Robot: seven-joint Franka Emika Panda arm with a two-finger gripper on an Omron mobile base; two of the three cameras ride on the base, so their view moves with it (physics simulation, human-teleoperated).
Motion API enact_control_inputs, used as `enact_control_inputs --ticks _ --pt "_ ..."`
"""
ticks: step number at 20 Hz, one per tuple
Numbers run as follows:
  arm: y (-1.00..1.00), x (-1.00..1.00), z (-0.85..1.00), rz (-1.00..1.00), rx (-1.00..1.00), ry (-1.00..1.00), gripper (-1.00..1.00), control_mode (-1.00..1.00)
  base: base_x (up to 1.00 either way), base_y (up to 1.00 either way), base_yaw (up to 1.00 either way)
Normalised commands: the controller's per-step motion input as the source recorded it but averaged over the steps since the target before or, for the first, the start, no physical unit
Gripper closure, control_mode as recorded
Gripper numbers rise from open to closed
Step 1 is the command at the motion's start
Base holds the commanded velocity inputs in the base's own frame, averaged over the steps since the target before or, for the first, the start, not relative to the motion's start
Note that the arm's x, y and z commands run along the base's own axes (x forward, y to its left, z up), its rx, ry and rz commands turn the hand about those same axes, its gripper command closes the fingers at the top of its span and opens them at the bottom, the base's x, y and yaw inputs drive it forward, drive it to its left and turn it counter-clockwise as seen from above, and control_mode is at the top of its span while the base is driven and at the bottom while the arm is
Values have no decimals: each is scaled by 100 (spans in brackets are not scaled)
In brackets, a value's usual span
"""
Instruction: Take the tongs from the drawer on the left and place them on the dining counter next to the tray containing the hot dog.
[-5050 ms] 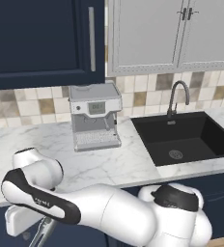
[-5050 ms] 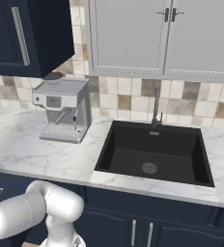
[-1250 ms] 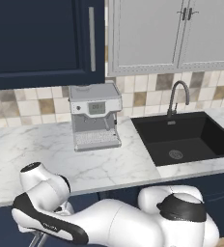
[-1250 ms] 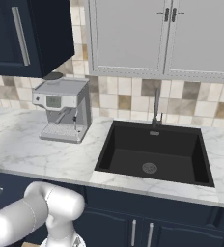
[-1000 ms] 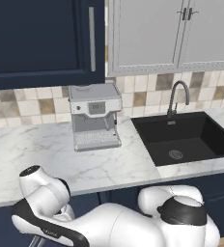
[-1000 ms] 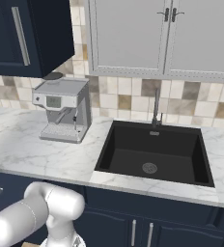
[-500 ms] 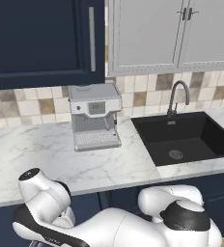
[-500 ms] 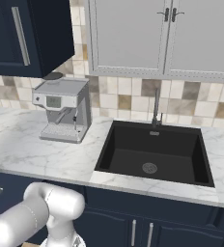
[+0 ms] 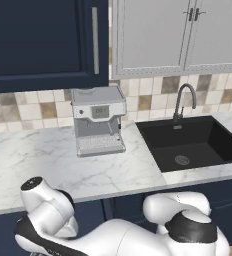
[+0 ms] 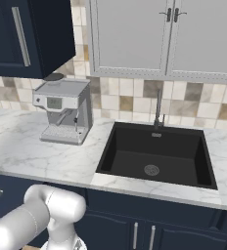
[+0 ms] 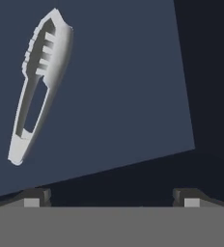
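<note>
Hand view: tongs [image 11: 38,87] lie on the navy drawer [image 11: 123,87] floor, up and left of the gripper [image 11: 111,195]. Long axis runs steeply, slightly tilted. Jaws stand wide open, empty, offset right of the tongs.

The tongs [image 11: 39,87] lie on the flat navy floor of the drawer [image 11: 128,87], in the upper left of the hand view. They look pale grey, slim, with a long slot and toothed edges near one end. They lie tilted, narrow end toward the lower left.
</note>
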Motion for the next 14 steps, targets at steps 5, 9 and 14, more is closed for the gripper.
enact_control_inputs --ticks 5,9,14 --pt "0 14 -13 -1 0 -2 -100 -100 0 0 0" --pt "0 11 -19 -2 0 -3 -100 -100 0 0 0" --pt "0 7 -17 -3 -1 -5 -100 -100 0 0 0"
